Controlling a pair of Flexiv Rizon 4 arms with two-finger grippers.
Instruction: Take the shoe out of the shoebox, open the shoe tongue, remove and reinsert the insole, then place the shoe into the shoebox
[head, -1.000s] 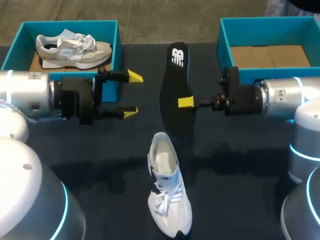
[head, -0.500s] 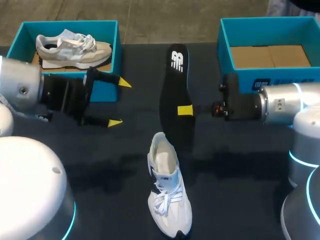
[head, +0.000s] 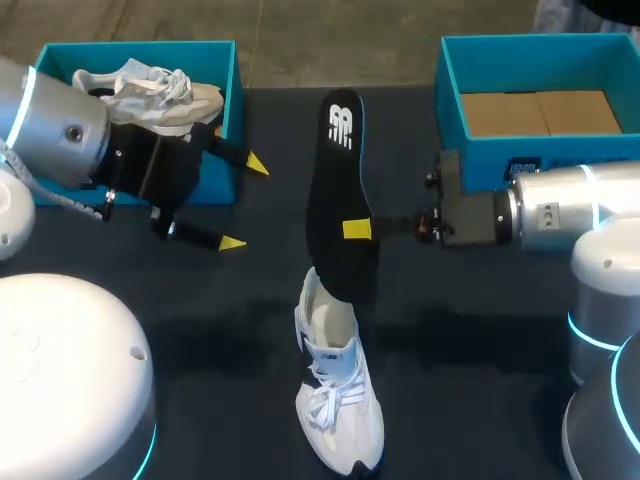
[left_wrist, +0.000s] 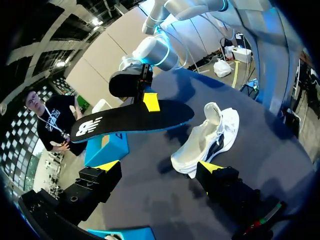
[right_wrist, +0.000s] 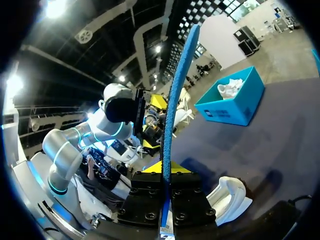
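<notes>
A white shoe (head: 336, 392) lies on the dark table, heel opening towards the far side. My right gripper (head: 357, 229) is shut on the edge of a black insole (head: 333, 180) with a blue underside. The insole hangs tilted above the table, and its near end reaches the shoe's heel opening. In the right wrist view the insole (right_wrist: 175, 95) stands edge-on between the shut fingers (right_wrist: 150, 169), with the shoe (right_wrist: 231, 196) beside them. My left gripper (head: 245, 203) is open and empty to the left of the insole. Its wrist view shows the insole (left_wrist: 132, 120) and shoe (left_wrist: 207, 137) ahead of the open gripper (left_wrist: 159, 167).
A teal shoebox (head: 236, 110) at the back left holds a second, grey-white shoe (head: 150, 90), partly hidden by my left arm. At the back right stands another teal shoebox (head: 455, 75) holding only brown cardboard. Bare table lies left and right of the white shoe.
My left arm has drawn back to the left and tilted, its gripper still open. My right gripper has carried the insole a little left, bringing its near end over the shoe's heel.
</notes>
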